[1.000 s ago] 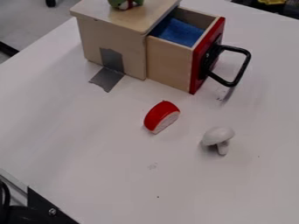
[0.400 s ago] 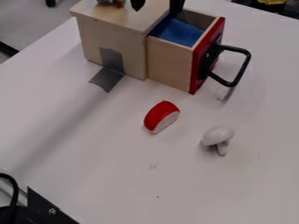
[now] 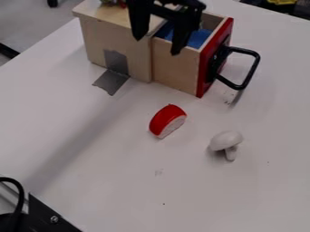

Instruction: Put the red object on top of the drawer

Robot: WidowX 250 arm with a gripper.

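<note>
Gripper (image 3: 157, 46) gapes wide, empty, apparently above the wooden drawer (image 3: 176, 65), apart from the glossy, rounded red wedge (image 3: 164, 119).

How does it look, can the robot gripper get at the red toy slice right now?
Probably yes. The gripper hangs open above the wooden drawer box, and the red toy slice lies uncovered in front of it, apart from the toy mushroom.

One red object (image 3: 165, 119), one mushroom (image 3: 226, 140), one drawer (image 3: 174, 68), one handle (image 3: 252, 72)
</note>
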